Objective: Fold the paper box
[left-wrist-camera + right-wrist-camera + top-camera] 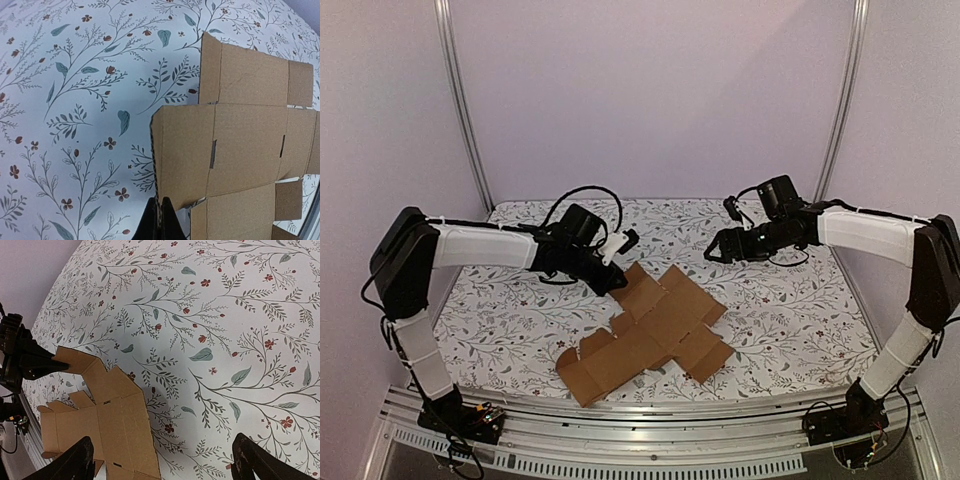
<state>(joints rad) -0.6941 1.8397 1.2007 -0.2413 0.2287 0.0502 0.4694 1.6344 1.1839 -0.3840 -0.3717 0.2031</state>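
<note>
The paper box [650, 335] is a flat brown die-cut sheet with flaps and slots, lying on the floral table. My left gripper [619, 281] is at the sheet's far left corner and is shut on the edge of a flap there. The left wrist view shows its black fingertips [161, 216] pinching the corrugated edge of the paper box [245, 145], which is lifted slightly off the cloth. My right gripper [711, 251] hangs open above the table, to the right of the sheet's far end. In its wrist view the right gripper [165, 465] holds nothing, and the paper box [107, 422] lies at lower left.
The floral cloth [790, 310] covers the table. Metal posts [465, 110] stand at the back corners against plain walls. A slotted rail [650, 420] runs along the near edge between the arm bases. A cable loops above the left wrist [585, 195].
</note>
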